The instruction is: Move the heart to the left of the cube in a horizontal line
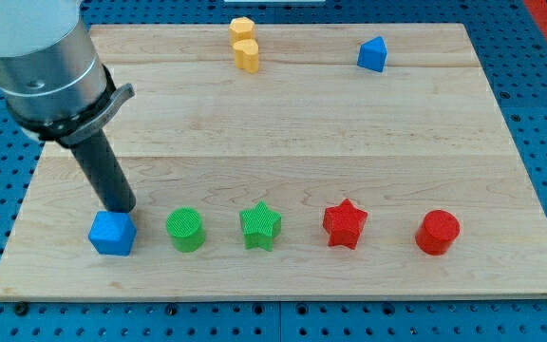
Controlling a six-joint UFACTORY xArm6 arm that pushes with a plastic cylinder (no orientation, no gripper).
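The yellow heart [245,44] sits at the top of the frame, slightly left of centre, on the wooden counter [283,133], well apart from the blue cube [112,233] in the lower left. My tip [121,208] is down just above the cube's upper edge, touching it or nearly so. I carry no hand, only a bare rod, so nothing spreads or pinches. The heart looks like a small, light, rigid plastic piece that should slide easily on the wood but may twist if pushed off-centre. I would press on its lobed far side, through its middle. Little counter remains left of the cube, so overshoot is the risk.
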